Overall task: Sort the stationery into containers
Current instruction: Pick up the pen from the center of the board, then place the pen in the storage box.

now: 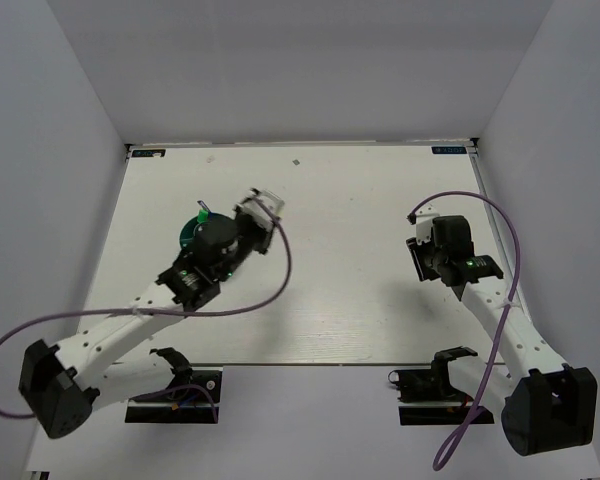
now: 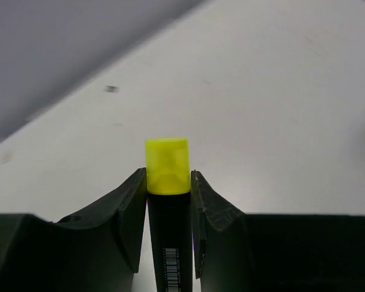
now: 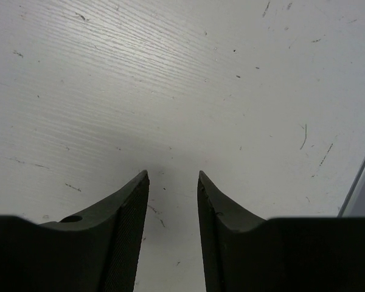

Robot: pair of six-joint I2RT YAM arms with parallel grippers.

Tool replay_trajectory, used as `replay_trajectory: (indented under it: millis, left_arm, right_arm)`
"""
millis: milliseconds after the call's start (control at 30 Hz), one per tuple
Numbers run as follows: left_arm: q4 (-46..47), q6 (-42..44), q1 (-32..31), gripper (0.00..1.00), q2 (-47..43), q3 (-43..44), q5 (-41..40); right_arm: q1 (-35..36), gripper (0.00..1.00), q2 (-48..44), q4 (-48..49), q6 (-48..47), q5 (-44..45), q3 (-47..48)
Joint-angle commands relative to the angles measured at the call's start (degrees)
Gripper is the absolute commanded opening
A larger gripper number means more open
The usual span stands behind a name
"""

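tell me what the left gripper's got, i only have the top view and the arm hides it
Observer: The left gripper is shut on a yellow-black highlighter.
Operator: which end pokes out
Observer: The yellow cap, just past the fingertips.
Operator: right gripper holding anything
Observer: No, the right gripper is open, with only table showing between its fingers.

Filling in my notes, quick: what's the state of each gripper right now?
Left gripper: closed on the yellow-black highlighter.
Right gripper: open, holding nothing.
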Motion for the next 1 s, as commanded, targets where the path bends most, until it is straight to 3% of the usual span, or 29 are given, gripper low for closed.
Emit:
replay_trajectory:
  millis: [0,133,300,667,967]
  left_arm:
    - [3.70,-2.50,7.66,0.00,-5.32,-3.84,-13.40]
    - [8.80,-2.50,16.79,0.00,-8.14,-8.58,-22.92]
    - [21.17,2.06,21.75,0.00,-3.84,-9.65,-32.42]
    - [27.17,-2.05,33.95,0.00,7.15,-8.41,-25.13]
    - [32.27,-3.29,36.69,0.00,15.23,-8.59,-20.82]
  right_arm:
    - [-0.06,0.42,0.31,0.83,-0.05,-1.03,-0.35]
    - [0.03,0.42,0.66,0.65,-0.04,-1.82,-0.26]
    - [0.12,0.42,1.54,0.65,-0.04,-2.18,-0.17]
    - [-0.06,0.43,2.77,1.00,-0.57,-1.65,-0.61]
    - [0.12,0.43,3.92,1.35,-0.92,-1.30,-0.61]
